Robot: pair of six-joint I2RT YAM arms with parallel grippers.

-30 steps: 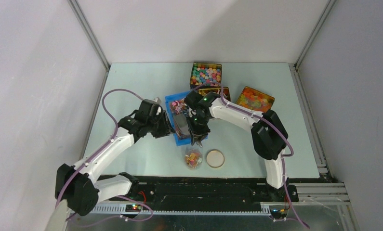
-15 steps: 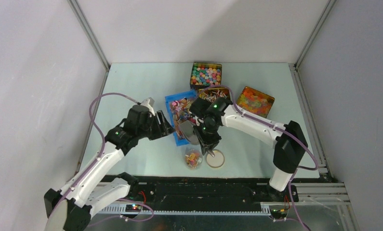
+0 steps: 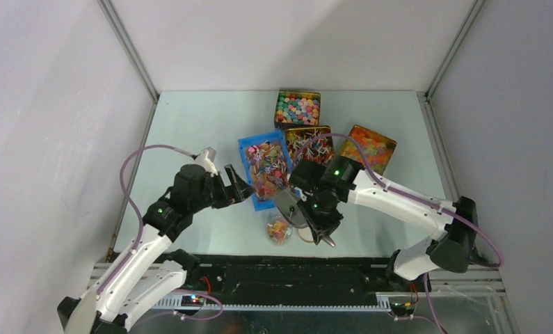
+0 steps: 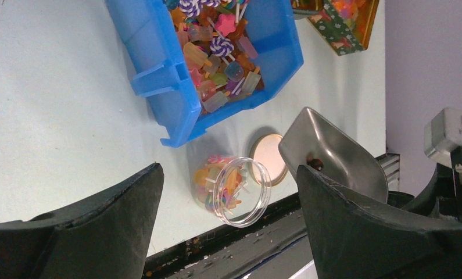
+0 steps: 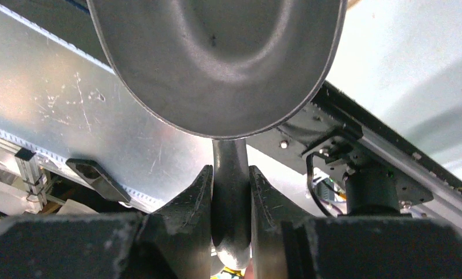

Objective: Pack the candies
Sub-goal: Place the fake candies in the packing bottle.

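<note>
Far left, left gripper [image 3: 239, 185]: jaws spread wide, holding nothing; it hovers just beside the blue bin's left wall.
Blue bin [image 4: 153, 64]: moulded plastic, smooth and rigid, with an open sloped front lip; it rests on the pale matte tabletop [image 3: 190, 139].
Candies [image 4: 217, 58]: the main stock is heaped in the bin, a smaller lot sits in the jar. Glossy mixed shapes in orange, pink, purple and white: swirls, a star, bar-shaped pieces on sticks. They look light and loose, likely to scatter.
Jar [image 4: 234, 189]: clear round plastic with a thin rim and an open mouth, near the bin's front corner. Partly filled.
Scoop [image 4: 333, 157]: brushed metal with a deep rounded bowl, all but empty; one small dark bit lies in it. It is held beside the jar and over the lid.
Lid [image 4: 267, 165]: flat tan disc lying just beside the jar, partly hidden by the scoop.
Right gripper [image 5: 231, 174]: jaws clamped on the scoop's narrow handle.
Tins [image 3: 369, 147]: three square ones, one behind and to the right of the bin, two to its right, patterned sides, each full of sweets.
Step, judged: between loads, filling the jar.
Next move calls for: swinging the scoop to the bin, digging shallow, then tipping squarely over the narrow mouth.
</note>
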